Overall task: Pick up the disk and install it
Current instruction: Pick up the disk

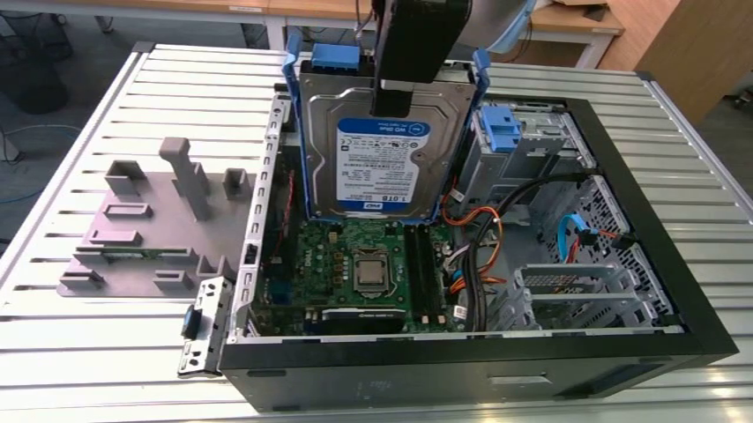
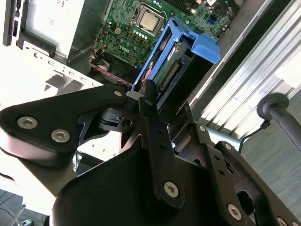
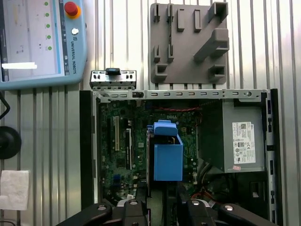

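The disk [image 1: 374, 154] hangs on edge above the open computer case [image 1: 659, 291], its white-and-blue label facing the exterior view. Blue carrier rails run down both of its sides. My gripper [image 1: 394, 104] is shut on the disk's upper edge, and one black finger lies over the top of the label. The disk's lower edge hovers over the green motherboard [image 1: 353, 256]. In the second wrist view the disk [image 2: 181, 59] shows edge-on between my gripper's [image 2: 164, 101] jaws. The first wrist view looks down on the disk's blue carrier [image 3: 168, 157], just ahead of my gripper [image 3: 160, 195].
A blue plastic bracket [image 1: 500, 128] sits in the drive bay at the case's far corner. The grey power-supply box [image 3: 242, 141] fills one end of the case. On the slatted table are a grey fixture block [image 1: 153, 220], a loose metal bracket [image 1: 203, 322] and a teach pendant [image 3: 42, 42].
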`<action>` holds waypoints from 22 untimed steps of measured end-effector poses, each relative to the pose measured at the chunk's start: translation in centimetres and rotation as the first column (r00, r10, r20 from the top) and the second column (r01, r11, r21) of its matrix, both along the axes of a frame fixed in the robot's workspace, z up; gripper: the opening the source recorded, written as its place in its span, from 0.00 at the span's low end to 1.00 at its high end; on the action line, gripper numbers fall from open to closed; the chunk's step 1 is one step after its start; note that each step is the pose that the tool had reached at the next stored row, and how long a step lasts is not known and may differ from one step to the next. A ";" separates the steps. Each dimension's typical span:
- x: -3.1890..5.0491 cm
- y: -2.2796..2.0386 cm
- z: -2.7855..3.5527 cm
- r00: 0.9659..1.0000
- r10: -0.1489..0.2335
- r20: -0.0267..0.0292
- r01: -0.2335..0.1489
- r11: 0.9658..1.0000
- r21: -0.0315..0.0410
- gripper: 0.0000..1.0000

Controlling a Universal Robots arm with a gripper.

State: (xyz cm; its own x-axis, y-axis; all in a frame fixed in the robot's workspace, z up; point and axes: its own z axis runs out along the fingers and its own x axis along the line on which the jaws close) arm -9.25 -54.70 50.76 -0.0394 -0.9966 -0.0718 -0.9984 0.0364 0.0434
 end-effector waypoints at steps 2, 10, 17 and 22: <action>-0.01 -0.01 0.00 1.000 0.000 0.000 0.000 1.000 0.000 0.35; 0.26 -0.01 -0.10 1.000 0.000 0.000 0.000 1.000 0.000 0.35; 2.00 -0.01 -0.27 1.000 0.000 0.000 0.000 1.000 0.000 0.35; 3.25 0.01 -0.38 1.000 0.000 0.000 0.000 1.000 0.000 0.35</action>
State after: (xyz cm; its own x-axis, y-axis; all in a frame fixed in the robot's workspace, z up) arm -6.00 -54.69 50.37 -0.0395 -0.9966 -0.0718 -0.9984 0.0364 0.0435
